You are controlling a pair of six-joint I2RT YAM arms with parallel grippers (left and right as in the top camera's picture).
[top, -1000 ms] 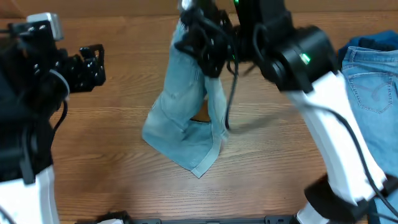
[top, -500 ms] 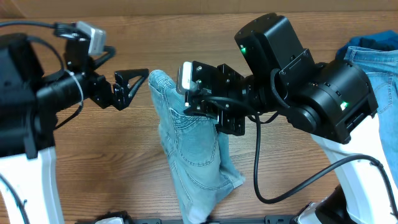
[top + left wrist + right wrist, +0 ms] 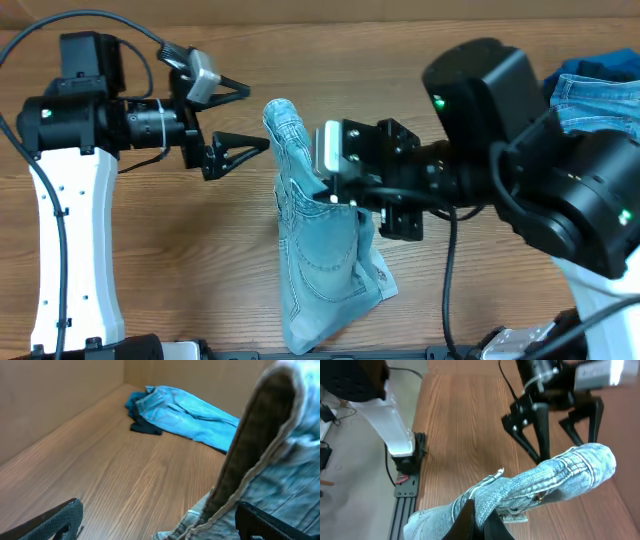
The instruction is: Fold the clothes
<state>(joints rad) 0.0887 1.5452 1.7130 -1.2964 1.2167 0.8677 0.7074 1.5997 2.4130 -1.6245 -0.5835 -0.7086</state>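
Shorts [image 3: 315, 260] hang from my R gripper [image 3: 480, 522]. Its jaws are pinched on a bunched fold near the waistband. The rest of the denim drapes below them, and the bottom end hangs free above the table [image 3: 150, 270].

My L gripper [image 3: 258, 114] has its jaws spread wide w/ nothing in them. The free waistband corner sits to the right of the gap betw the two fingers [image 3: 55, 522] in the L wrist view. As far as I can tell it isn't touching either.

Step in hand, I judge: take that corner w/ L so the shorts can be stretched out. To do it well:
- Ease L fwd till the edge is deep betw the fingers.
- Close on the thick waistband, not the thin cloth.
- Hold R's pinch firm, then draw apart evenly & lay flat.

Count:
- 1 pr shorts, in hand.
- A heap well ahead of L's jaws, past the shorts & behind R's: 1 pale-blue jeans [image 3: 600, 120], 1 darker blue piece [image 3: 590, 68], poss. 1 near-black scrap [image 3: 145, 427]. I can't separate these for sure.
- 2 grippers.
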